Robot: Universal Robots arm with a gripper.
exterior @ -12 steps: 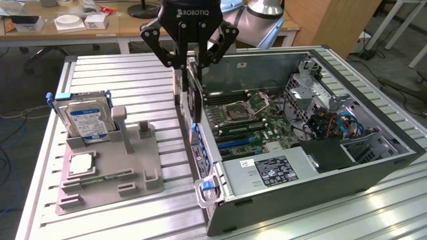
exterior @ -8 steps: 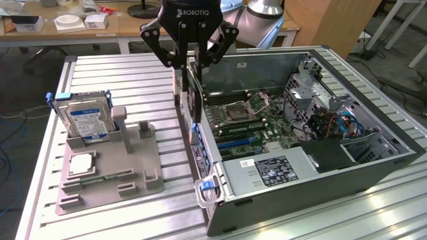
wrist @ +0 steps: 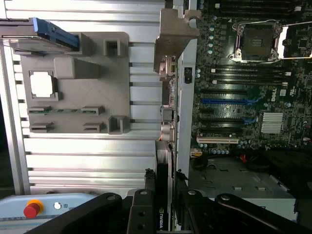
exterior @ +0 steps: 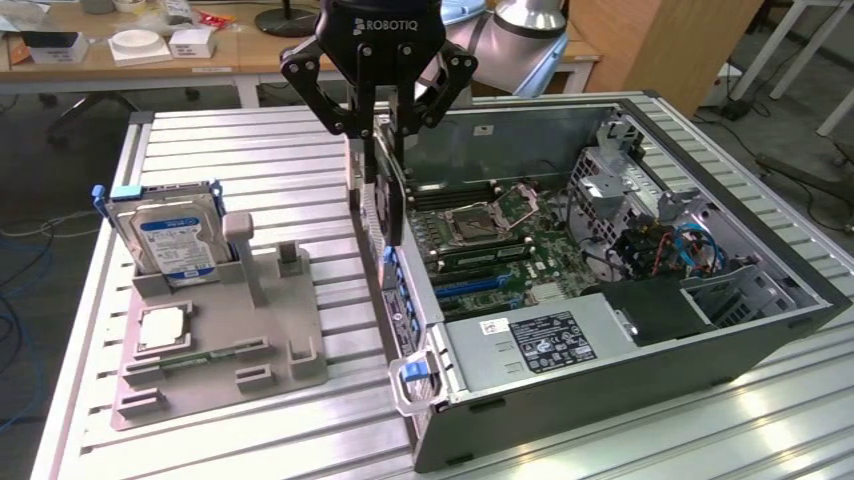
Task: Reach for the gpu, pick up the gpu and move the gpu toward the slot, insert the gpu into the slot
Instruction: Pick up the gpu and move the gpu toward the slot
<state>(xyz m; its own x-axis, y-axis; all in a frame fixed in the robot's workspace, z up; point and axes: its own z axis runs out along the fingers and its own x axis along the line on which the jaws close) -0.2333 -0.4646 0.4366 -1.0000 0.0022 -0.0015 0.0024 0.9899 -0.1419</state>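
**A:** Well, what are the fingers doing?

**B:** They are pinched together on the gpu, one on each flat face. The gripper holds it by its upper edge, so the card hangs upright and edge-on.

**A:** Where is it hanging?

**B:** Over the wall of the open computer case on the exterior view's left, above the rim. It is not seated in the blue slot on the motherboard, which lies further inside.

**A:** How does the card look?

**B:** Thin, flat and dark. In the wrist view the gpu runs as a narrow strip out from between the gripper fingers, with a small green logo near the grip.

**A:** And the surface?

**B:** A table of ribbed aluminium slats. The case lies open on it. Beside that sits a grey fixture holding a blue-labelled hard drive upright and a small square chip lying flat.

**A:** The room?

**B:** A wooden desk with small white boxes stands behind the table, and cables trail across the grey floor. A red stop button shows in the wrist view.
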